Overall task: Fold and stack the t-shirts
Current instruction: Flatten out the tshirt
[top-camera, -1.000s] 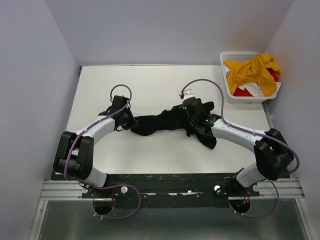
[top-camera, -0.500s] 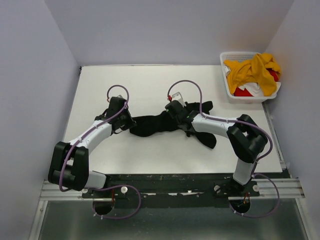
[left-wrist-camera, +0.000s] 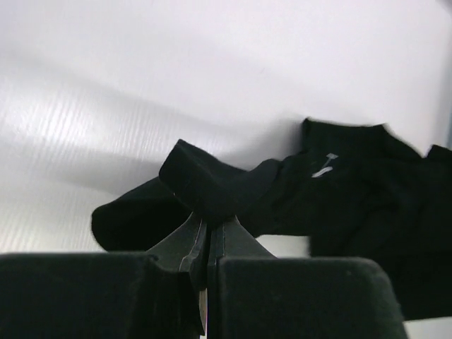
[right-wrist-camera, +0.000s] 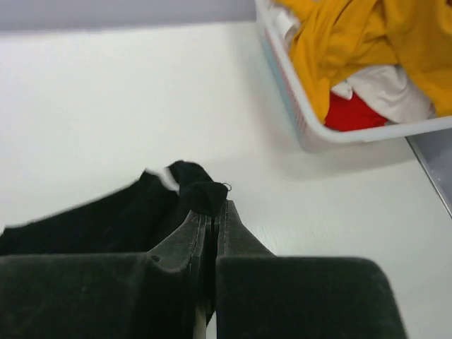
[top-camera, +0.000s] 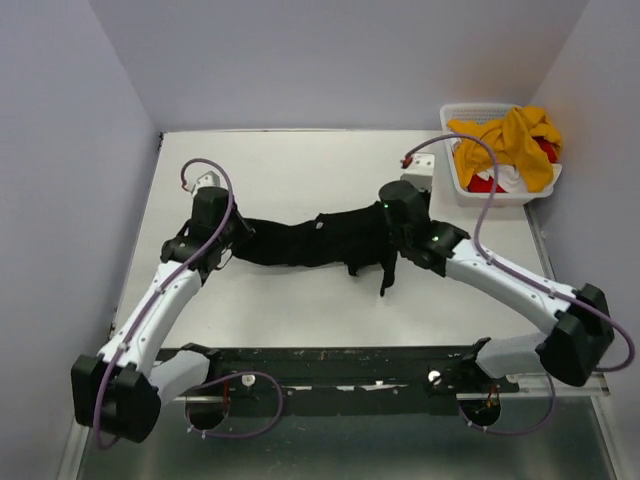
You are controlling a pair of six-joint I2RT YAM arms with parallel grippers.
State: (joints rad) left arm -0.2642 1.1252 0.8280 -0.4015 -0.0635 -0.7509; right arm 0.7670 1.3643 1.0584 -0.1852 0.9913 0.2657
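Note:
The black t-shirt (top-camera: 310, 240) hangs bunched in a long strip across the middle of the table, stretched between my two grippers. My left gripper (top-camera: 236, 240) is shut on its left end, and in the left wrist view a fold of black cloth (left-wrist-camera: 205, 183) is pinched at the gripper's (left-wrist-camera: 208, 222) tips. My right gripper (top-camera: 388, 232) is shut on the right end, and its wrist view shows the gripper (right-wrist-camera: 215, 206) clamping a black bunch (right-wrist-camera: 201, 191). A mustard-yellow shirt (top-camera: 510, 140), a red one (top-camera: 485, 184) and a white one (top-camera: 512, 178) lie heaped in the basket.
The white slatted basket (top-camera: 447, 125) stands at the table's back right corner, just right of my right gripper; its wall (right-wrist-camera: 296, 120) shows close in the right wrist view. Purple walls enclose the table on the left, back and right. Cables loop above both wrists.
My right gripper has shut on the black t-shirt. Both arms have swung apart, left arm leftward and right arm rightward, pulling the shirt into a longer strip.

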